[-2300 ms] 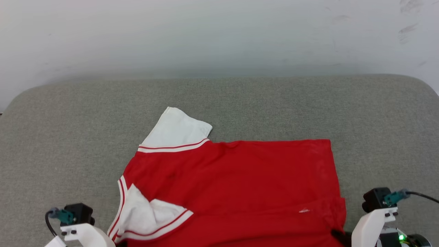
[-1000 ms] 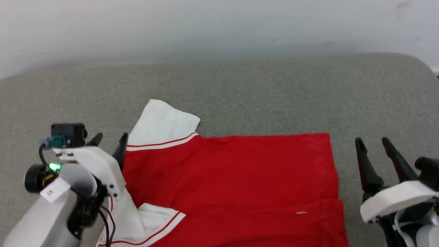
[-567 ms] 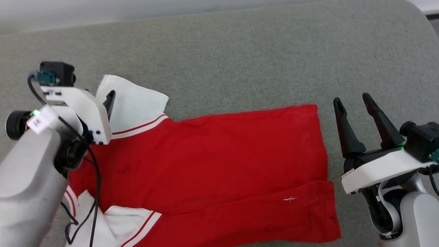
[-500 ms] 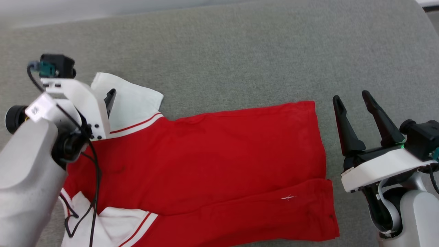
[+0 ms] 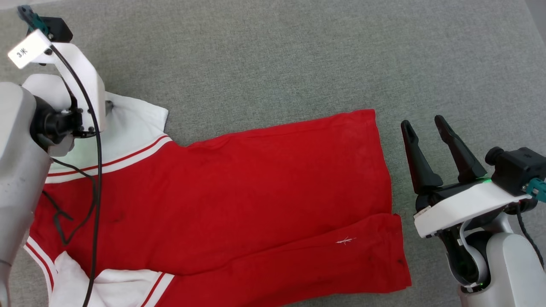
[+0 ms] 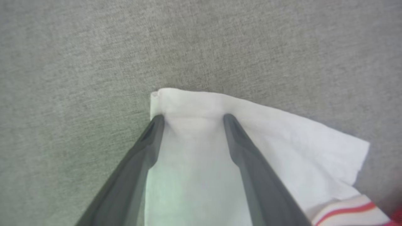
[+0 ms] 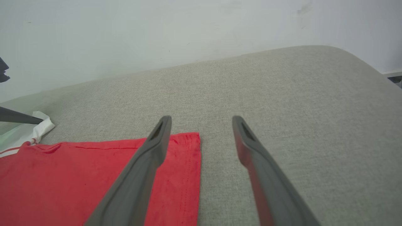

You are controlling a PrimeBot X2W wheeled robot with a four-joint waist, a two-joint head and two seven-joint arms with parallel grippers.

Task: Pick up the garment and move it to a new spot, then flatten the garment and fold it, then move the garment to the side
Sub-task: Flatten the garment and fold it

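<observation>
- At ten o'clock on the grey woven-fabric cushion (image 5: 273, 55), the left gripper (image 6: 193, 117) is down on a white short sleeve (image 6: 201, 163). Got it?
- Yep. Its two long dark fingers (image 6: 147, 147) are spread wide. The tips sit on the sleeve close to the cuff edge with white cloth between them. Released, pinching nothing.
- Where's the task thing?
- The bright red soft-fabric shirt (image 5: 256, 179) has white sleeves and striped trim. It lies flat on the cushion from nine o'clock across to about three. The second white sleeve (image 5: 115, 290) is at seven o'clock, folded in over the red body.
- Near edge?
- A red flap overlaps the body along six to four o'clock. It has a small white mark (image 5: 345, 241) on it.
- Right side?
- The right gripper (image 5: 422, 121) is at three o'clock, just beside the shirt's hem and apart from it. Its fingers point to twelve, parted, with nothing between them but bare cushion. It's held clear of the cushion, but I can't tell its height over it.
- Background?
- A pale wall (image 7: 157, 31) stands past the cushion's twelve o'clock edge.
</observation>
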